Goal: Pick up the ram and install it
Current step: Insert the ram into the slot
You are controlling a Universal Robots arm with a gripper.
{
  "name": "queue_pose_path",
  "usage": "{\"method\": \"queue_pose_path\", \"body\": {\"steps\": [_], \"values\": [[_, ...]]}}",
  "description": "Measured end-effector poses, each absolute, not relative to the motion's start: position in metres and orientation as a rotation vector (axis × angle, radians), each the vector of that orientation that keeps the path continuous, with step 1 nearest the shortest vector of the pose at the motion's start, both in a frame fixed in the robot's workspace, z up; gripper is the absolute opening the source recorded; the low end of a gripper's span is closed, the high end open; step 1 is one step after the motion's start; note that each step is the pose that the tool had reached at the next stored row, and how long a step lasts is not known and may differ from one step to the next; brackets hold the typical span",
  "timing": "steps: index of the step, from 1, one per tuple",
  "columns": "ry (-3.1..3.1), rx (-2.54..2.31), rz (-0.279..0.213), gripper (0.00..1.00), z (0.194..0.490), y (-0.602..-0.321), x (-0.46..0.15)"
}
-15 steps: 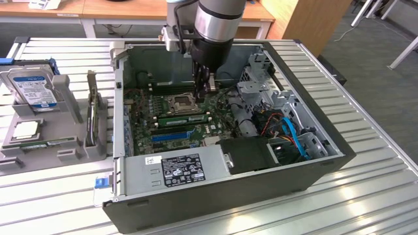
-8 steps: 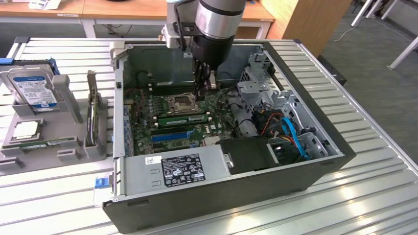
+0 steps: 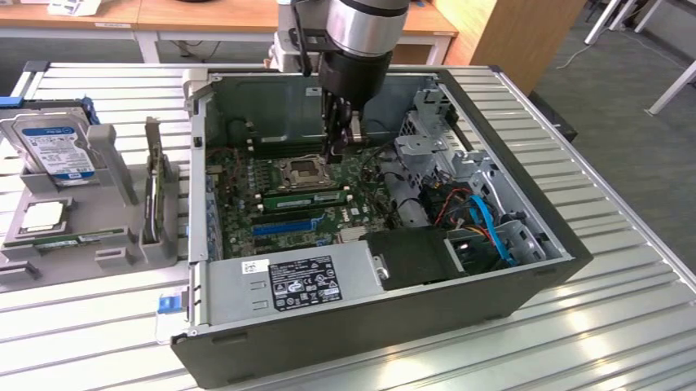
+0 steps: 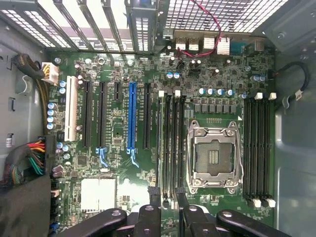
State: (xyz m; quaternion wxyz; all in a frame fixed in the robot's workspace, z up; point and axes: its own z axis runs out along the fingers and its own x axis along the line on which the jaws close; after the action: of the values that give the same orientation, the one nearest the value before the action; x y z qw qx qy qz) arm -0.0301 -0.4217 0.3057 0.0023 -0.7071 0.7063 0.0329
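Hard drive (image 3: 24, 129), stood in grey holder (image 3: 114, 167) on desk (image 3: 609, 326): white-and-blue label (image 3: 60, 153) noted on face, print too small to be read.
Power supply (image 3: 234, 300): black label (image 3: 306, 281) with white print and small white symbols, no word or number made out.
White sticker (image 3: 249, 267) beside black label: dark marks seen, illegible.
Motherboard (image 4: 123, 168): fine white lettering printed beside expansion slots (image 4: 101, 113) and chips, none legible.
No brand, number or sign can be read.
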Motion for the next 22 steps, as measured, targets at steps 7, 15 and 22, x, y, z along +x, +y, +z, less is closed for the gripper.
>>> {"method": "queue_pose_path", "body": {"steps": [7,15,22], "values": [[2.215,-2.218,0.104,0.25,0.315,-0.422,-0.03],[2.215,-2.217,0.105,0.25,0.327,-0.422,-0.029],[2.215,-2.217,0.105,0.25,0.336,-0.422,-0.029]]}}
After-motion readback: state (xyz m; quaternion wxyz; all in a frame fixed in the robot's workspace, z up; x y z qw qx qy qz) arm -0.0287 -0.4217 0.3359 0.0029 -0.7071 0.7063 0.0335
